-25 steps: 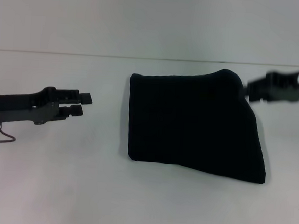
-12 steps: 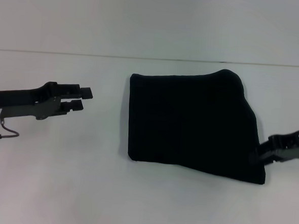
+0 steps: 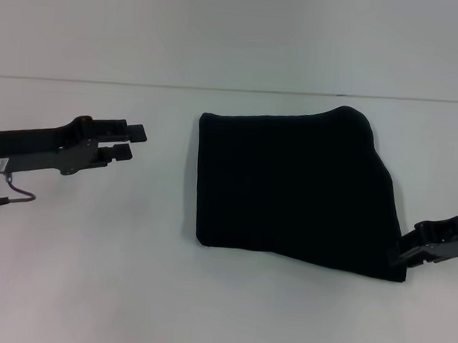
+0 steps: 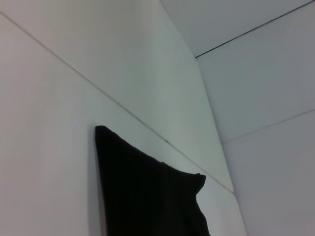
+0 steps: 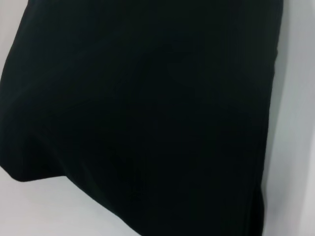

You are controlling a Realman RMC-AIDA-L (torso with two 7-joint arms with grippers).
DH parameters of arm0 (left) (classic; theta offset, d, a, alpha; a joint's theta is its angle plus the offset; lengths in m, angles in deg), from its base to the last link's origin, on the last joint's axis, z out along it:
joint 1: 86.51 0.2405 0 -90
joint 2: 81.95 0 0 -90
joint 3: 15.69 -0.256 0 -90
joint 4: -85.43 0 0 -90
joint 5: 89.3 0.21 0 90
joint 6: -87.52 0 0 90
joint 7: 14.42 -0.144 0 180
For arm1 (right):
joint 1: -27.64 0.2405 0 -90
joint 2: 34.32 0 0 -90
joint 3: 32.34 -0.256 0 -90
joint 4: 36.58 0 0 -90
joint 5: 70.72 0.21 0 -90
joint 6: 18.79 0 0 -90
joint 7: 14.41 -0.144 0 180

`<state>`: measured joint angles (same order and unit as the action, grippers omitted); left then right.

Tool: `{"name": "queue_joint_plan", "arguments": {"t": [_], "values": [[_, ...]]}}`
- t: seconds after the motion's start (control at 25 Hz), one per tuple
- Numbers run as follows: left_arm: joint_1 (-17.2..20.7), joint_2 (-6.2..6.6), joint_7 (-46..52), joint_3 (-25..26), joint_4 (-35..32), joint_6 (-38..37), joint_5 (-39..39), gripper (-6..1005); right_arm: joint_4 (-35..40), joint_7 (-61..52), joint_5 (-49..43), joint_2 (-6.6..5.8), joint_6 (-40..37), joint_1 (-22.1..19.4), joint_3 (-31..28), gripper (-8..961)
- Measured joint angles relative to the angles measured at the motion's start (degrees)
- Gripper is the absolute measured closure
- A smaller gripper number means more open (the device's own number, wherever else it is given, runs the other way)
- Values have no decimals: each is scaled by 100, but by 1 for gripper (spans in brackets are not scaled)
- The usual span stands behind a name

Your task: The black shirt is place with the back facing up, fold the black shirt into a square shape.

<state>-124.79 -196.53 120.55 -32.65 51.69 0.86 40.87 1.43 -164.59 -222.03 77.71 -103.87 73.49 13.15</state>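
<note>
Black shirt (image 3: 294,187) lies folded into a rough four-sided block right of centre on the white desk (image 3: 114,273): matte, plain, no print or readable label. Left edge straight, far right corner rounded, near edge slanting down to the right. Left gripper (image 3: 130,140) hovers well left of it, fingers (image 3: 136,128) slightly apart, holding nothing. Right gripper (image 3: 404,252) sits at the near right corner; finger state cannot be told.

This looks like a robot test room. There is only a plain white counter (image 3: 91,272) and bare white walls (image 3: 237,32) with thin seams, and nothing homey near the robot's hands.
</note>
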Motion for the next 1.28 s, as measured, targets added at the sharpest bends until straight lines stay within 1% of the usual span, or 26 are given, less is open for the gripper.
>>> {"name": "queue_joint_plan", "arguments": {"t": [0.08,0.24,0.36,0.48,0.68,0.8,0.92,1.08,1.2,1.28], "values": [[-4,-1,1,0,5,16,-32,458,-1,15,35,43,89,-15,-16,602],[-18,-3,3,0,33,86,-39,458,-11,30,69,174,386,-52,-29,619],[-22,6,2,-7,67,134,-80,458,-12,70,144,232,512,-71,-53,633],[-23,14,-2,-5,69,151,-86,458,7,103,248,233,475,-78,-74,646],[-30,22,-3,0,70,158,-86,459,56,88,316,172,335,-76,-92,846],[-30,32,-3,3,70,159,-94,459,95,67,315,162,297,-64,-84,894],[-30,38,-1,9,70,160,-125,459,426,-48,296,152,289,-101,-85,941],[-30,41,0,9,70,154,-154,459,953,-246,166,144,394,-202,-62,921],[-30,41,2,9,70,155,-163,459,960,-254,75,152,582,-177,-62,906],[-30,41,3,9,69,161,-164,459,895,-233,55,188,743,-142,-35,896]]}}
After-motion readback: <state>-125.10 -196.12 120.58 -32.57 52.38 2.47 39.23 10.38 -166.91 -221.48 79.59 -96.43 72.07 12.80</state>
